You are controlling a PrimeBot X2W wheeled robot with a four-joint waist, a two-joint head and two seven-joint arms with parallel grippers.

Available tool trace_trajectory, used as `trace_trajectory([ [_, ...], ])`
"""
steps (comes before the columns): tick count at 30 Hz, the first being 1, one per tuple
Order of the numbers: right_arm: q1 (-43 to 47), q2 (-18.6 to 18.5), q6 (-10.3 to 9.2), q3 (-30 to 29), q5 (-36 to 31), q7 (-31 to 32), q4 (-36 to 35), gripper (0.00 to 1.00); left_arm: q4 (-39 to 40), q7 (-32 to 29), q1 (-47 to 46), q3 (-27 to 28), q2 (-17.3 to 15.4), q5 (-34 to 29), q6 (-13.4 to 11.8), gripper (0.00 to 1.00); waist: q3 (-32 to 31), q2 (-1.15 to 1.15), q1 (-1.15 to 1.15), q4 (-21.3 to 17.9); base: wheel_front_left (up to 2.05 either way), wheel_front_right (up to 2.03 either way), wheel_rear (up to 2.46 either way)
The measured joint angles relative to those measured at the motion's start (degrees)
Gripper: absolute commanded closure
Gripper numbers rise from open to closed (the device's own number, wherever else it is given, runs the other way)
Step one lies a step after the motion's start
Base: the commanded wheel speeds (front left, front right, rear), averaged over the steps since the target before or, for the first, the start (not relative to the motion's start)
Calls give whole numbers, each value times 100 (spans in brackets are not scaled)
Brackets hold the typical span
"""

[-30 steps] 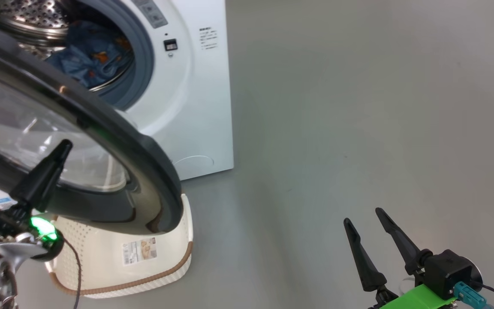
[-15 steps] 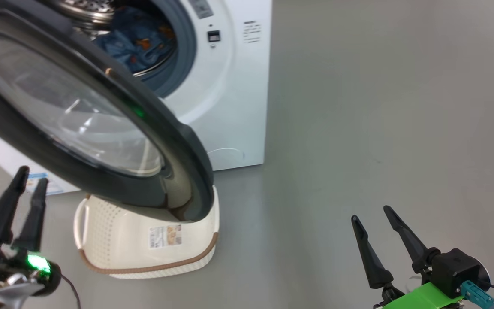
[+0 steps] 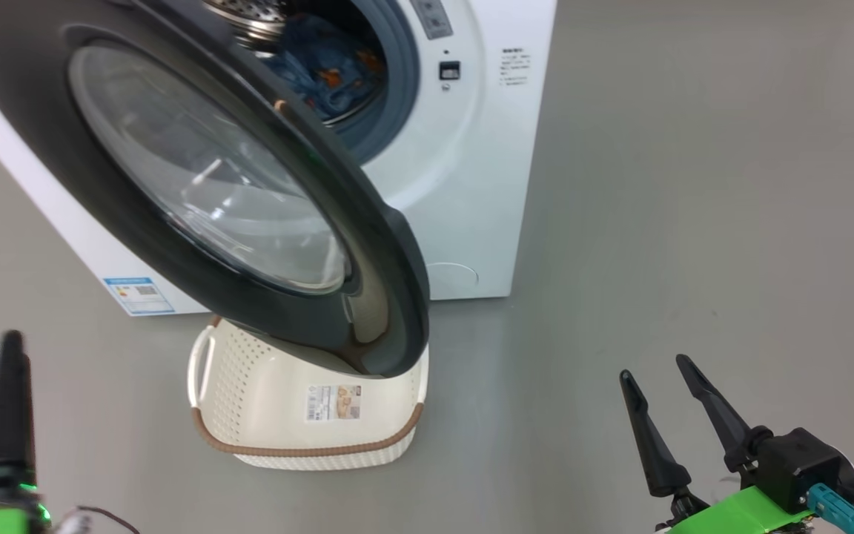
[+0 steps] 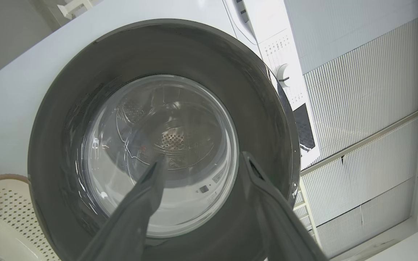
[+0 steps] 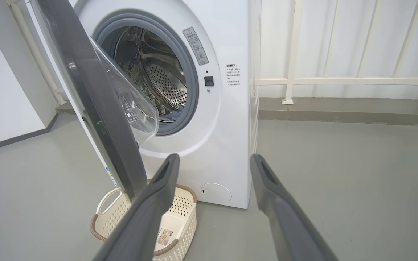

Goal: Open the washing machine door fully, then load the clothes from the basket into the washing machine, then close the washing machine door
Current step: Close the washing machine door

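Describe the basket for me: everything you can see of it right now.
The basket is cream-white perforated plastic, a rounded rectangle with a brown rim and a looped side handle. It stands upright on the grey floor before the washing machine, its far part tucked under the open door. Its visible inside is bare except for a paper label on its bottom. Whether the door's edge touches it is unclear.

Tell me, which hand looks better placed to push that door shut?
Probably the left hand: open, it points straight at the washing machine door, facing its outer side. The right hand sits off to the right.
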State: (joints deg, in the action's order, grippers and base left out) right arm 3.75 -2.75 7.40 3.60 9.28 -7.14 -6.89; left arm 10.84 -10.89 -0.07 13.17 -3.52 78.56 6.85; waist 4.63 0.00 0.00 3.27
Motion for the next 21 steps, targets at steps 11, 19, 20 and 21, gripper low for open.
trace_trajectory([
  [11,210,5,0,-90,-11,108,-107,0,189,1322,463,-1247,-537,-4067,-148,0,-193,0,0,206,0,0,0],
  [19,271,8,0,-151,-73,134,-144,0,-45,1579,684,-2011,-650,-5675,-558,0,-316,0,0,237,0,0,0],
  [20,295,8,0,-157,-77,141,-146,0,-90,1569,706,-2067,-669,-5806,-605,0,-333,0,0,238,0,0,0],
  [21,330,8,0,-162,-83,152,-149,0,-125,1569,716,-2104,-677,-5895,-637,0,-350,0,0,240,0,0,0],
])
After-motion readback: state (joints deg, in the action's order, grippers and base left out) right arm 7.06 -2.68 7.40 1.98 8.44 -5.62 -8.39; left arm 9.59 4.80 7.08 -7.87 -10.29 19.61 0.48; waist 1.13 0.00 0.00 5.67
